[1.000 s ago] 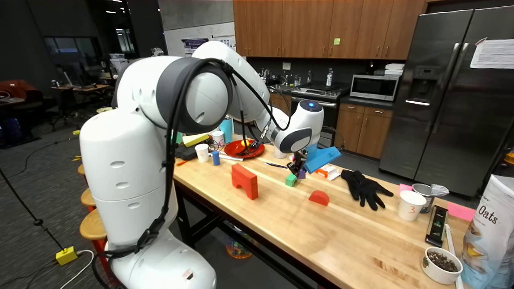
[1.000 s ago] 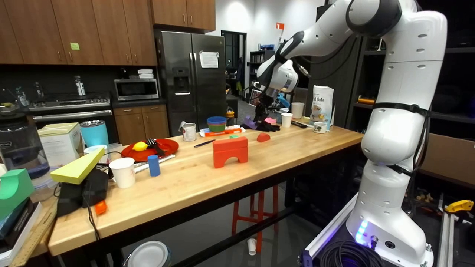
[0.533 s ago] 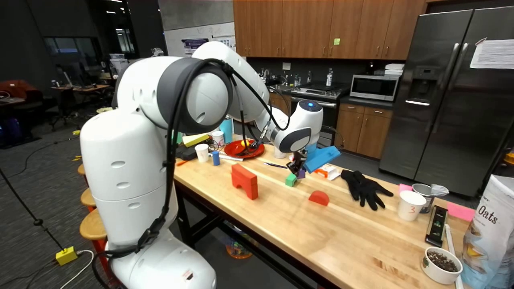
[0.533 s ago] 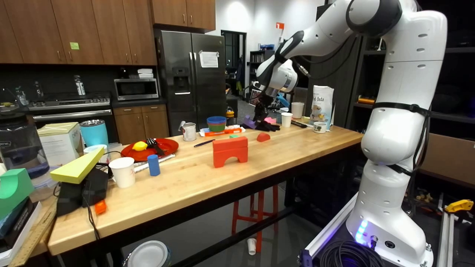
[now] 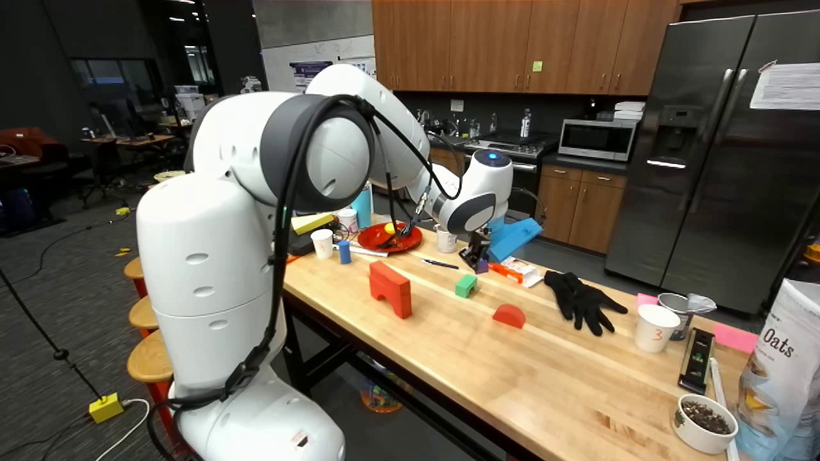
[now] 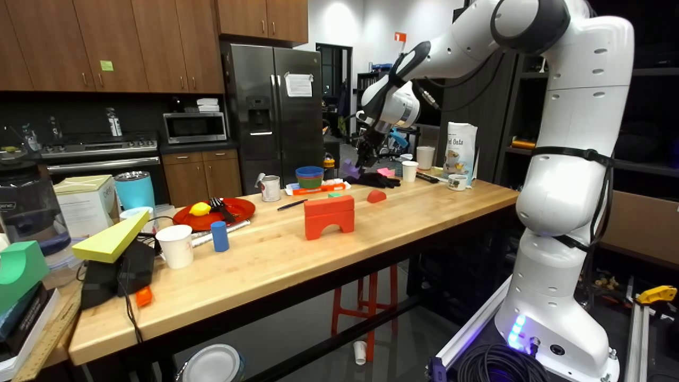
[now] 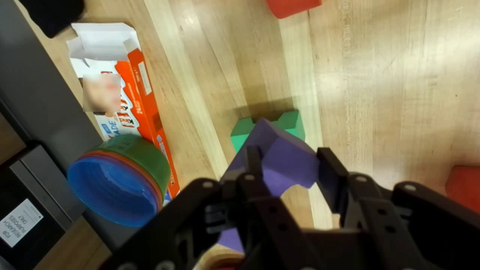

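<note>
My gripper (image 7: 287,161) is shut on a purple block (image 7: 288,165) with a curved cut-out; one part sits between the fingers and another shows past the left finger. It holds the block tilted above the table. The purple block also shows in both exterior views (image 5: 482,266) (image 6: 350,168). A small green notched block (image 7: 292,123) lies on the table beyond the purple block and is partly hidden by it in the wrist view. The green block also shows in both exterior views (image 5: 466,286) (image 6: 334,194).
Stacked red blocks (image 5: 390,289), a red half-round (image 5: 510,315) and a black glove (image 5: 580,301) lie on the table. An orange-white carton (image 7: 144,97) and nested bowls (image 7: 120,180) are near the gripper. A red plate (image 6: 241,210), pen (image 6: 292,205) and cups (image 6: 177,246) are further off.
The gripper and purple block have risen and moved a little away from the green block, which now shows more fully in an exterior view. The arm has shifted slightly; the table objects stay put.
</note>
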Controlling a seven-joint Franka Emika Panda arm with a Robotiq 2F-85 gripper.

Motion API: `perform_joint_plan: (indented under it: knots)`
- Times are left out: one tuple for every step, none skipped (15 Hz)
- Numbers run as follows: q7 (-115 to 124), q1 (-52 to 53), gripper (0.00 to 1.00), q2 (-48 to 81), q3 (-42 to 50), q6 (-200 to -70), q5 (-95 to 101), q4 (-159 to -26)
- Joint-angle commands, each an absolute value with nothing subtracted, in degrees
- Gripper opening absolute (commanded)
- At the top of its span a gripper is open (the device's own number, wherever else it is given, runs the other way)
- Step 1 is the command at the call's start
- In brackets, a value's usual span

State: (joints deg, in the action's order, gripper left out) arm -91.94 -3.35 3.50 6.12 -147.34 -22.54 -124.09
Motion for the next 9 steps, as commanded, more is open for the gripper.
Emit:
perform_joint_plan:
  knots:
    - [-94.91,-4.77,0.16,4.83,4.61,-145.94,-23.28,-122.24]
    - [-95.80,-4.80,0.16,5.12,4.30,-145.59,-23.84,-122.04]
    - [-96.46,-4.88,0.16,5.45,4.04,-145.28,-24.15,-121.86]
    - [-97.23,-4.96,0.16,5.70,3.76,-145.00,-24.58,-121.82]
    - [-97.40,-4.97,0.16,6.03,3.45,-144.61,-24.63,-121.70]
    - [-97.80,-5.09,0.16,6.35,3.24,-144.19,-24.73,-121.55]
    - [-97.42,-5.12,0.16,6.71,3.21,-143.48,-23.81,-121.38]
    - [-96.82,-5.09,0.16,7.12,3.13,-142.76,-22.99,-121.04]
    - [-96.31,-5.12,0.16,7.43,3.12,-142.03,-22.12,-120.88]
